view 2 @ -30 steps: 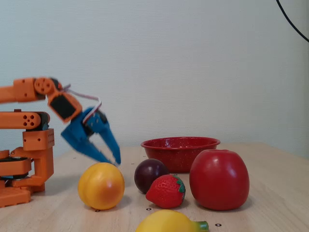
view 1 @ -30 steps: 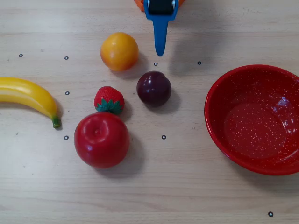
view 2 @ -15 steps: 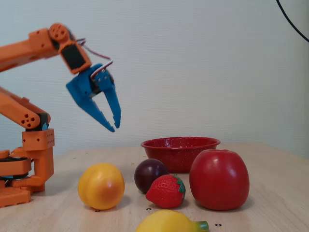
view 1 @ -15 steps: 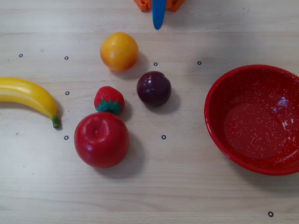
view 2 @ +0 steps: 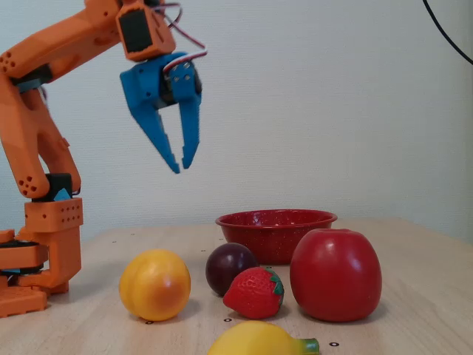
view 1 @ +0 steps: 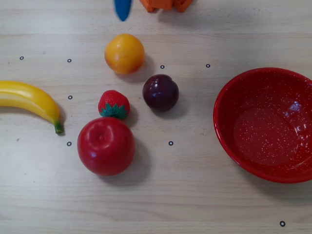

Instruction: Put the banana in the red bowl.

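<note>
Your banana (view 1: 29, 100) lies flat on the table (view 1: 195, 204) at the far left of the overhead view, its body running in from the left edge and curving down to the green stem tip, which points toward the lower right; part of it is cut off by the frame, so you cannot see its other end there. In the fixed view only a yellow hump and the stem show at the bottom edge. Just beside the stem sit the apple (view 1: 106, 146) and the strawberry (view 1: 113, 104), apart from the banana but close enough to crowd a grasp near that end. The orange (view 1: 124, 53) and the plum (view 1: 160, 92) stand farther toward the middle, and the red bowl (view 1: 229, 92) sits empty at the far right, well apart from the banana with the other fruit in between. The gripper (view 2: 179, 164) hangs high above the table in the fixed view, fingertips pointing down with a narrow gap between them and nothing held (in the overhead view only one blue tip shows at the top edge, above the orange). So, in the overhead view, the banana lies down and to the left of the gripper, and I judge you should close across the banana's width, not along its length.
</note>
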Controlling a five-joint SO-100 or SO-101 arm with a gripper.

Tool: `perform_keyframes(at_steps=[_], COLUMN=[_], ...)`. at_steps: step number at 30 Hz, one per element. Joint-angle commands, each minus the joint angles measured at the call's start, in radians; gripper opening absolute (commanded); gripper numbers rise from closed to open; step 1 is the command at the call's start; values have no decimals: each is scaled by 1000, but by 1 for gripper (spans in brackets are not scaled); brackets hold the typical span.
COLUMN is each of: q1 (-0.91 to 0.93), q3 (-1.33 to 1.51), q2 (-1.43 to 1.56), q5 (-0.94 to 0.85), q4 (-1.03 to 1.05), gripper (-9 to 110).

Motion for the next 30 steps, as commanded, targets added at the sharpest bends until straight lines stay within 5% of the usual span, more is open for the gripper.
perform_keyframes(at_steps=[1,30], q1=[-55,-525], q3=[-163,-939], q2=[-6,-842], q5=[77,494], q4=[34,147], gripper=[0,0])
